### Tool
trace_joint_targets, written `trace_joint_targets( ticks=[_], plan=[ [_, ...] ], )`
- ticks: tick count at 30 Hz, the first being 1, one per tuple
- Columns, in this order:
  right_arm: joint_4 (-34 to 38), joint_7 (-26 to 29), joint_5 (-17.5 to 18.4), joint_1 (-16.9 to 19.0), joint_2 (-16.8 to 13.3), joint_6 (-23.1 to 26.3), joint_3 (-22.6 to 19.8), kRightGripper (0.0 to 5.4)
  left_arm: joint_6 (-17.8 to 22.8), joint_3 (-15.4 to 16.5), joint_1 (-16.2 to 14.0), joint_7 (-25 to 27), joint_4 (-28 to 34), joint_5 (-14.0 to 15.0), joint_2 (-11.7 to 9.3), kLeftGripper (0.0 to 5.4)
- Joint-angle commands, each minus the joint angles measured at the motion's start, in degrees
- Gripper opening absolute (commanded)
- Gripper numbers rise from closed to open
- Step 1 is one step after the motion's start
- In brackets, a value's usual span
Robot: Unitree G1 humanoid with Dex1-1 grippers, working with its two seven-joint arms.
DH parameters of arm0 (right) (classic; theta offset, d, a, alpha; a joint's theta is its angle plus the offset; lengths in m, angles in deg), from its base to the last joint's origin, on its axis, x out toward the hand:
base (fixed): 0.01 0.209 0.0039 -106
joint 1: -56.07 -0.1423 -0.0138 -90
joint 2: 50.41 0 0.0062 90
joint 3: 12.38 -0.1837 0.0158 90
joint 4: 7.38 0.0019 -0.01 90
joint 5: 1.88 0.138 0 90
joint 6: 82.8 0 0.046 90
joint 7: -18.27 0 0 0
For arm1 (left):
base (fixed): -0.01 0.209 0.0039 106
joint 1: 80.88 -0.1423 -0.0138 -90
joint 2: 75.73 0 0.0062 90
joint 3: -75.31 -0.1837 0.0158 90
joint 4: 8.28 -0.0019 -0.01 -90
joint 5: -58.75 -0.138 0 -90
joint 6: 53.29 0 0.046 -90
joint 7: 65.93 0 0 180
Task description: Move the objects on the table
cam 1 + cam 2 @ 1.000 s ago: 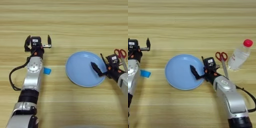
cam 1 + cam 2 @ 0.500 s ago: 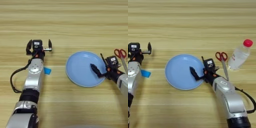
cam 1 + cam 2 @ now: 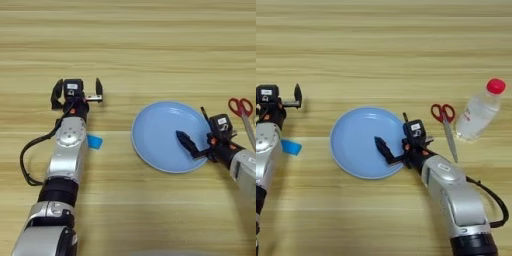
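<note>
Light-blue plate [image 3: 358,145] centre of wooden surface [image 3: 150,45]; rigid, light, slick, best pinched at rim. Right claw [image 3: 393,139] straddles plate's right rim, fingers apart. Left claw [image 3: 77,93] well left of plate, fingers apart, empty. Scissors [image 3: 445,122], bottle [image 3: 480,109] right of plate.

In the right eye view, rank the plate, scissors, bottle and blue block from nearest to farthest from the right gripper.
Measured from the right gripper:
1. Plate: the gripper is at its right rim, one finger reaching over it.
2. Scissors: just to the gripper's right.
3. Bottle: farther right, beyond the scissors.
4. Blue block: far left, beside the left arm.
</note>
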Motion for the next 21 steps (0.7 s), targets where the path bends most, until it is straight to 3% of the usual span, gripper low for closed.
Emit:
trace_joint_targets(
  ticks=[1,15,21],
  plan=[
    [-0.53,0.7,0.5,-0.2,0.65,1.46,1.17,5.39,0.4,-0.02,0.65,-0.12,0.16,0.39,0.17,5.4],
    [0.27,1.88,1.38,0.05,1.5,1.84,2.31,5.39,0.41,-0.06,0.67,-0.25,0.36,0.21,0.2,5.4],
    [1.16,1.76,0.59,-0.29,1.57,-1.93,1.61,5.39,0.38,-0.12,0.84,-0.28,0.19,0.16,0.25,5.4]
  ],
)
